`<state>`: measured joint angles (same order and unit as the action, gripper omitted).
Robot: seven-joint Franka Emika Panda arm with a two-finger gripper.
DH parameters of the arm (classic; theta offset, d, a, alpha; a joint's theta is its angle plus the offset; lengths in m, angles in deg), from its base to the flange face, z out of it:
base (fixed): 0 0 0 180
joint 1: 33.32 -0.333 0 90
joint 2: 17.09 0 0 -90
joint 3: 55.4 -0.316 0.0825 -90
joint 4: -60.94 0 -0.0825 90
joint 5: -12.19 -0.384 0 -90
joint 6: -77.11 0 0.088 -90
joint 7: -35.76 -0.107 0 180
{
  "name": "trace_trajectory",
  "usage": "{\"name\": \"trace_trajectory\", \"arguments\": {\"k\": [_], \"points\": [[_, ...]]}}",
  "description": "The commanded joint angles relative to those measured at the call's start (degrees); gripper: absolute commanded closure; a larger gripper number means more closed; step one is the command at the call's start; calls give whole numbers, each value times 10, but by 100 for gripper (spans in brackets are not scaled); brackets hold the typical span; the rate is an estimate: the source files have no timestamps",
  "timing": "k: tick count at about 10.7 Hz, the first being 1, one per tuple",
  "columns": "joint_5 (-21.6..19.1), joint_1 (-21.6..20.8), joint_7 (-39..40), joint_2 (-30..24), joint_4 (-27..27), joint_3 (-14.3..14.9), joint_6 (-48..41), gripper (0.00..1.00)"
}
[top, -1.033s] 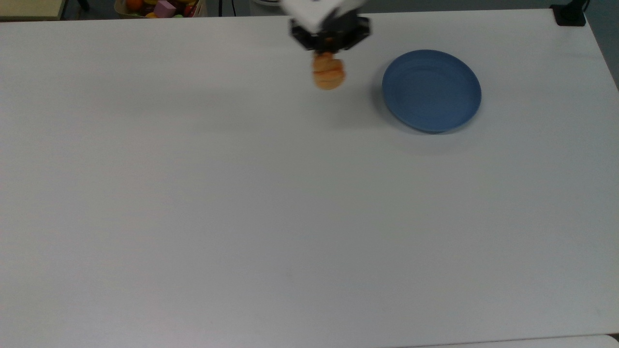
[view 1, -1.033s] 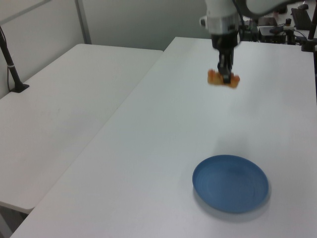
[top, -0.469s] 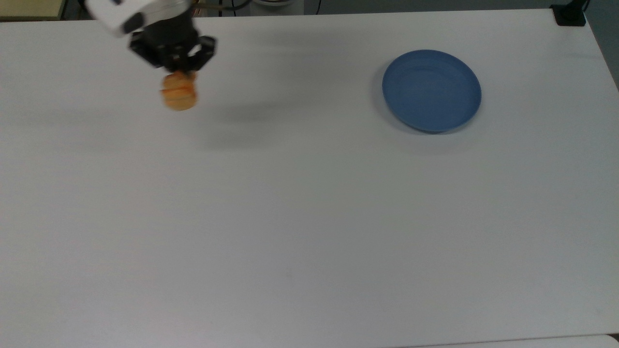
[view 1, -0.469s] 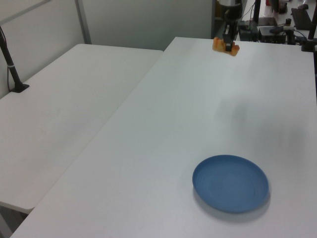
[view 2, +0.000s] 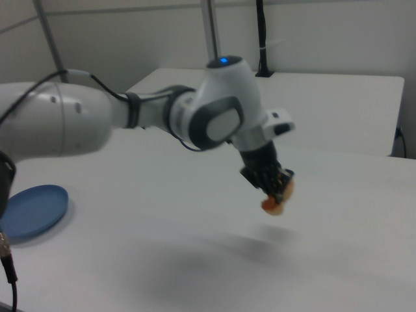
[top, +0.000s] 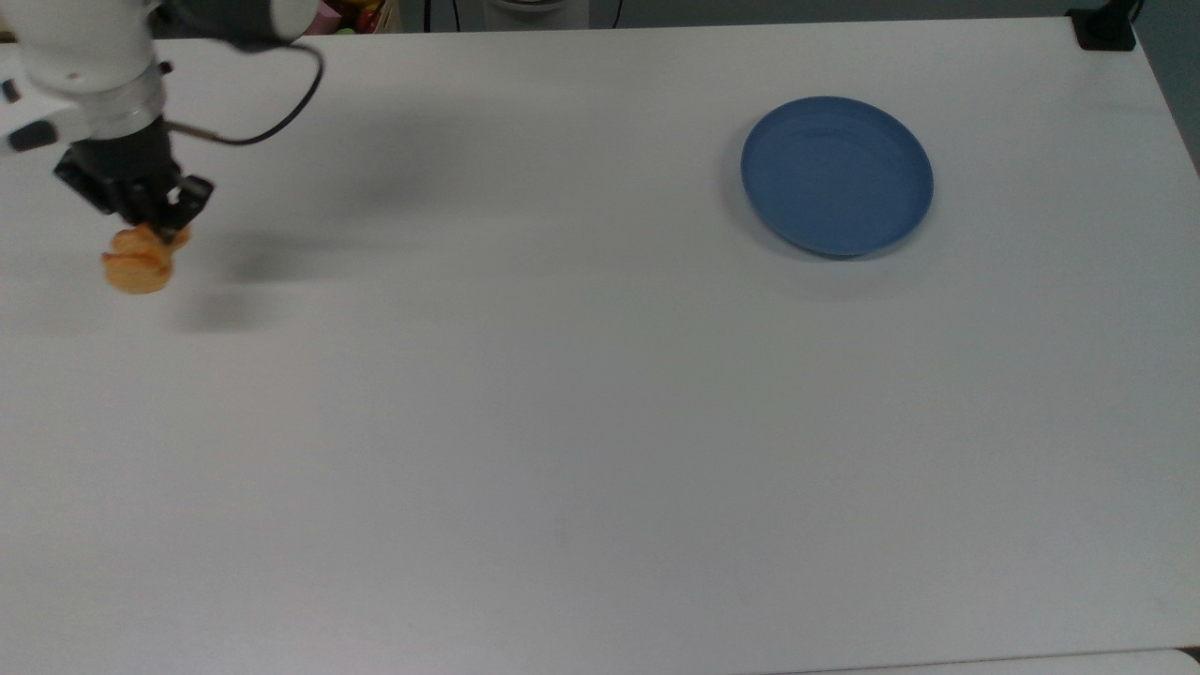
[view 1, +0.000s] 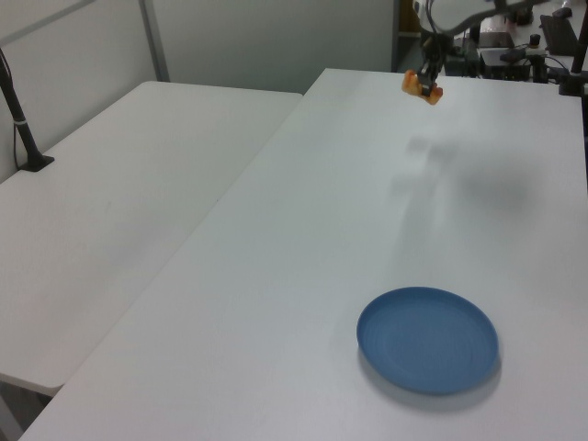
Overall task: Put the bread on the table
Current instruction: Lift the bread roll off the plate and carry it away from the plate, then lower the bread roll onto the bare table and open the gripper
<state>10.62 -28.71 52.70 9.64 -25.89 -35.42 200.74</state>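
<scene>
While clamped in the gripper (top: 155, 230), bread (top: 137, 263) far from blue plate (top: 836, 175), right view revealing air above table (view 2: 195, 273).

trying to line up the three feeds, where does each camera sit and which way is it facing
Top view: overhead, looking down on the table; gripper holds the bread at the top view's left.
Left view: beside the plate end, looking along the table toward the far gripper.
Right view: raised on the robot's side, looking across the table, close on the arm.
All three share bread and plate.
</scene>
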Motion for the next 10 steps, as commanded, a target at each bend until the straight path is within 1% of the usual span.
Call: {"name": "trace_trajectory", "arguments": {"k": [1,2,4,5,6,7,8,9,10], "points": [[-15,40,14,109,96,-3,27,100],[-15,50,17,131,103,-4,44,100],[-13,54,36,165,103,-4,99,99],[-9,54,50,177,102,-4,121,95],[-8,56,74,183,98,-4,130,76],[-7,58,97,189,98,-4,133,38],[-7,58,106,194,97,-4,134,10],[-6,58,107,194,93,-4,134,0],[-6,58,107,194,92,-4,134,0]]}}
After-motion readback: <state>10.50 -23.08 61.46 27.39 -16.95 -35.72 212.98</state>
